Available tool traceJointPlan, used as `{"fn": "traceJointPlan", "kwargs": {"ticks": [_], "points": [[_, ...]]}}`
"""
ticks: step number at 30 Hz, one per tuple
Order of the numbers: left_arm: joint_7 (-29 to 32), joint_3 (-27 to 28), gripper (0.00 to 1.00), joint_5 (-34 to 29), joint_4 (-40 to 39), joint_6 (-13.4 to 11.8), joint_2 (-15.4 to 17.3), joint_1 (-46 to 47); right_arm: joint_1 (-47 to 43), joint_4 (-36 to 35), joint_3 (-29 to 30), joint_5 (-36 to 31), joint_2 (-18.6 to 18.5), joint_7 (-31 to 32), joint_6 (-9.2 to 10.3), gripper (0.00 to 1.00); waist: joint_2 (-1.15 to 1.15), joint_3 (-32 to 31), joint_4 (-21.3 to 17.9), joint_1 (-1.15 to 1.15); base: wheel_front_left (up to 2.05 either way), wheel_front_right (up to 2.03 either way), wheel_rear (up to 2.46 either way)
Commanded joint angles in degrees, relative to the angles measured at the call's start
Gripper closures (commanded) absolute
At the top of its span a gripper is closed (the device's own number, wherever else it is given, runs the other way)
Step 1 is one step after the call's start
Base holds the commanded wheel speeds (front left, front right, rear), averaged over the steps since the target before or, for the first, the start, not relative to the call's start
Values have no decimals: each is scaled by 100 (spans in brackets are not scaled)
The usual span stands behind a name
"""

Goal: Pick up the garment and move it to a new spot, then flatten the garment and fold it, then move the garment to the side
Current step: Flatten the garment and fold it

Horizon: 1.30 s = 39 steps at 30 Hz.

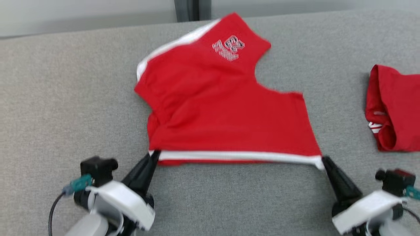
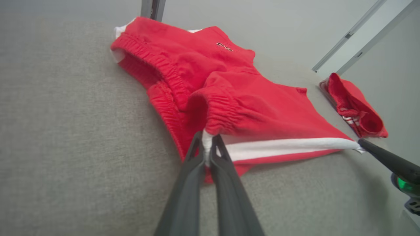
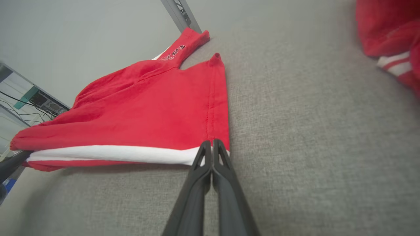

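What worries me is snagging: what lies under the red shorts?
Grey cloth surface shows around the shorts; left gripper and right gripper pinch the near corners. The middle's underside is hidden.

So the garment (image 1: pixel 213 108) lies mid-table (image 1: pixel 65 98), with a second garment (image 1: pixel 393 108) off to its right, well apart. The left gripper (image 1: pixel 154 154) is at its near left corner, the right gripper (image 1: pixel 323 160) at the near right one. A post (image 1: pixel 187 9) stands behind the table's far edge.
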<state>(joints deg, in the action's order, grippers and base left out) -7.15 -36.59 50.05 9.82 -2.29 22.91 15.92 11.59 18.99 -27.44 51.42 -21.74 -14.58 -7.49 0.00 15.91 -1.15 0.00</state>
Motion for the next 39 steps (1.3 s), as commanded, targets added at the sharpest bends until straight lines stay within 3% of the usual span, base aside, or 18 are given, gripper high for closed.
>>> {"fn": "traceJointPlan", "kwargs": {"ticks": [1, 12, 22, 30, 34, 39], "points": [[111, 24, 100, 70, -330, -165, 145, -240, -240, -144, 104, -19, -82, 58, 0, 100, 0, -199, -8, 0, 0, 0, 0], [767, 137, 100, 337, -2595, -1287, 995, -1787, -2037, -1720, 1080, -591, -79, 1263, 0, 100, 0, -481, 6, 0, 0, 0, 0], [900, 198, 100, 346, -3170, -1576, 1205, -2049, -2831, -2891, 2071, -1161, 466, 2136, 0, 100, 0, -542, 83, 0, 0, 0, 0], [836, 189, 100, 284, -2995, -1518, 1055, -1752, -2215, -3189, 2389, -1360, 668, 2199, 0, 100, 0, -493, 138, 0, 0, 0, 0], [779, 209, 100, 242, -2795, -1319, 858, -1278, -1335, -3014, 2203, -1317, 519, 2139, -1, 100, 0, -221, 286, 0, 0, 0, 0], [620, 299, 100, 328, -2277, -949, 465, -517, 147, -2356, 1779, -1213, 20, 2002, -1, 100, 0, 298, 581, 0, 0, 0, 0]]}}
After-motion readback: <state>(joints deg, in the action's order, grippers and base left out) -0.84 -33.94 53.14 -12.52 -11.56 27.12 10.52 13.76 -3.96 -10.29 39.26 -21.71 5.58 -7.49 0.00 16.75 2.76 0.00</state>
